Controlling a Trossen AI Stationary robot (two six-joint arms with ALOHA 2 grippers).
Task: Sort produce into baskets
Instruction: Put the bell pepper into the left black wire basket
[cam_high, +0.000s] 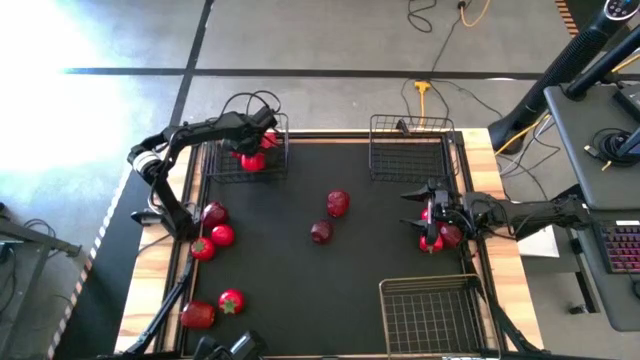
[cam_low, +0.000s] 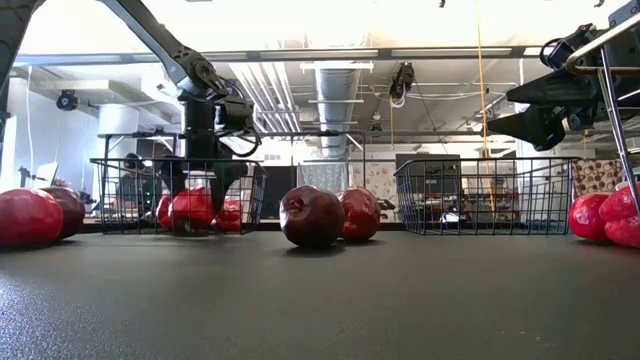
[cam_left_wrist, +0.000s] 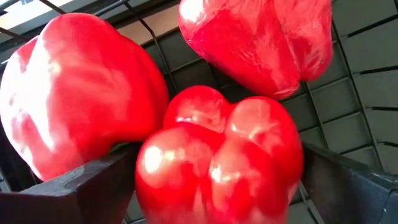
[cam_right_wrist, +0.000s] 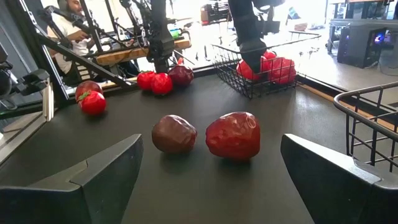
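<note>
The left gripper (cam_high: 255, 143) is down inside the far-left basket (cam_high: 281, 150), fingers spread wide and holding nothing; three glossy peppers (cam_left_wrist: 214, 162) lie packed together beneath it, so this basket is the only one filled. The far-right basket (cam_high: 410, 150) and the near basket (cam_high: 432, 312) both look empty. The right gripper (cam_high: 425, 212) hovers between those two, fingers wide apart and empty, over a small red cluster (cam_high: 437, 236) by the right table edge.

Much is left: two dark maroon fruits (cam_right_wrist: 205, 134) sit mid-table, well clear of the filled basket, and a group of tomatoes and dark fruits (cam_high: 212, 230) lies nearer than that basket, along the left edge. The sort looks roughly a quarter done.

The nearest pepper shows its lobed end to the left wrist camera, so its long axis runs roughly toward the gripper, not flat across the basket floor
</note>
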